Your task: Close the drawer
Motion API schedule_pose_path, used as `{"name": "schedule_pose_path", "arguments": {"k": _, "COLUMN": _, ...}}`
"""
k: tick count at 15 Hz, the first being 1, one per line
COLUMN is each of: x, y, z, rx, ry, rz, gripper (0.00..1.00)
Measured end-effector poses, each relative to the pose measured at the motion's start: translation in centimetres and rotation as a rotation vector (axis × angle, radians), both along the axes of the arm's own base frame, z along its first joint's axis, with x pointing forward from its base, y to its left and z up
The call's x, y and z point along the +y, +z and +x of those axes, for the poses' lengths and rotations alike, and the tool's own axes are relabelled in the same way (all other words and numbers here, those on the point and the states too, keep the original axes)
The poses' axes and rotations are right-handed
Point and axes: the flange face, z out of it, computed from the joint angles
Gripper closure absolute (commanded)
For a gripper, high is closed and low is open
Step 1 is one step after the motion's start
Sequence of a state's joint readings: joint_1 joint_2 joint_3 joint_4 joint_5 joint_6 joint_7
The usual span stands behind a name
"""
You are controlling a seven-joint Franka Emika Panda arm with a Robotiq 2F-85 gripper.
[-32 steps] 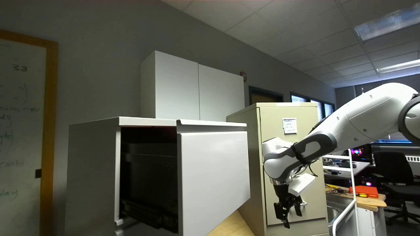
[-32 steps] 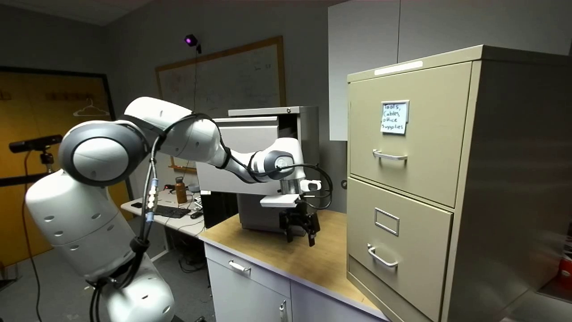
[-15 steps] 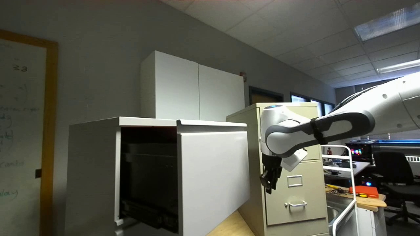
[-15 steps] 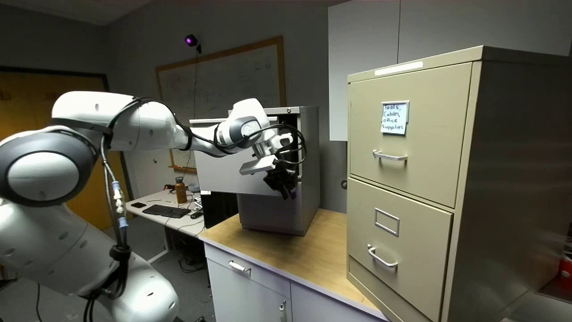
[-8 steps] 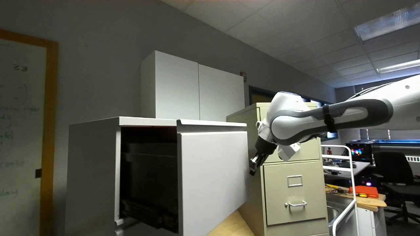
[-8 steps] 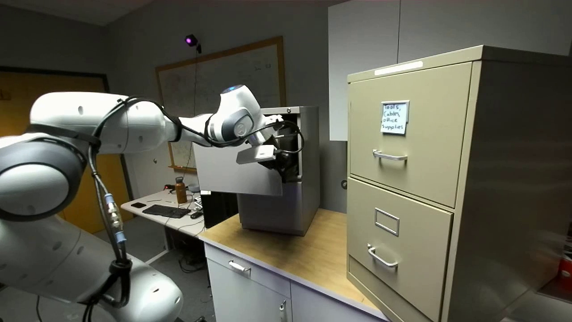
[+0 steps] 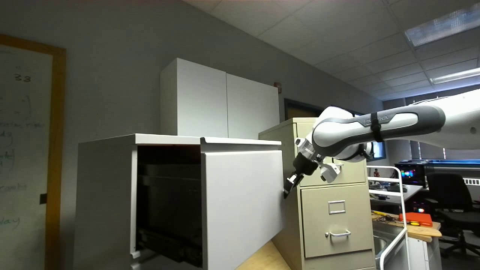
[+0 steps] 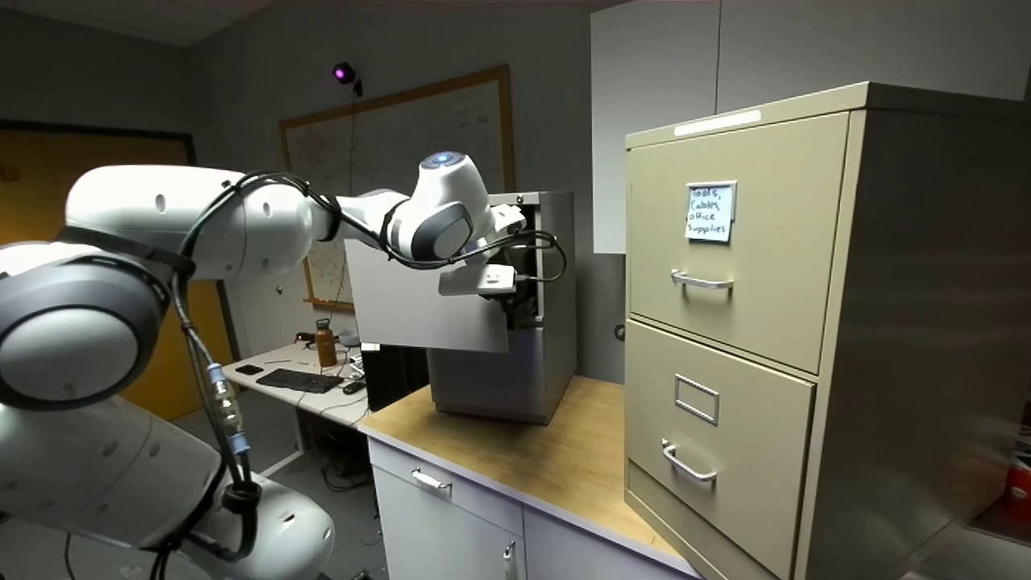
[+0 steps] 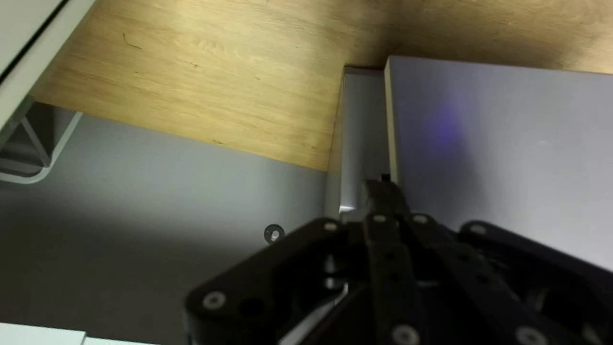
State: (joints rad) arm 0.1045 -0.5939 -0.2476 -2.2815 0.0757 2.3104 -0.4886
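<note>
Drawer rail: an exterior view only

The wrist view cuts off the drawer (at right)

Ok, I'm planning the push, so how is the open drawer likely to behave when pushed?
The drawer should probably move as one stiff piece, since its front looks flat and straight-edged. It likely glides, as what looks like a rail shows low inside. The smooth front may be slippery, so the end effector, near its side edge, could slide off.
</note>
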Motion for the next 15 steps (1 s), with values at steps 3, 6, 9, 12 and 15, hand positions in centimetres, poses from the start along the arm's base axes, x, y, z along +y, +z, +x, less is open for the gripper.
{"name": "schedule_pose_path", "arguments": {"k": 3, "x": 0.1, "y": 0.5, "z": 0.4, "rx": -0.001, "ry": 0.017, "rz": 0.0, "gripper": 1.0}}
{"name": "schedule_pose_path", "arguments": {"k": 6, "x": 0.5, "y": 1.2, "z": 1.2, "rx": 0.0, "ry": 0.024, "rz": -0.008, "gripper": 1.0}}
{"name": "schedule_pose_path", "arguments": {"k": 9, "x": 1.1, "y": 1.5, "z": 2.7, "rx": 0.014, "ry": 0.032, "rz": -0.024, "gripper": 1.0}}
{"name": "schedule_pose_path", "arguments": {"k": 12, "x": 1.9, "y": 1.7, "z": 4.5, "rx": 0.028, "ry": 0.041, "rz": -0.049, "gripper": 1.0}}
{"name": "schedule_pose_path", "arguments": {"k": 15, "x": 2.6, "y": 2.0, "z": 6.8, "rx": 0.048, "ry": 0.05, "rz": -0.071, "gripper": 1.0}}
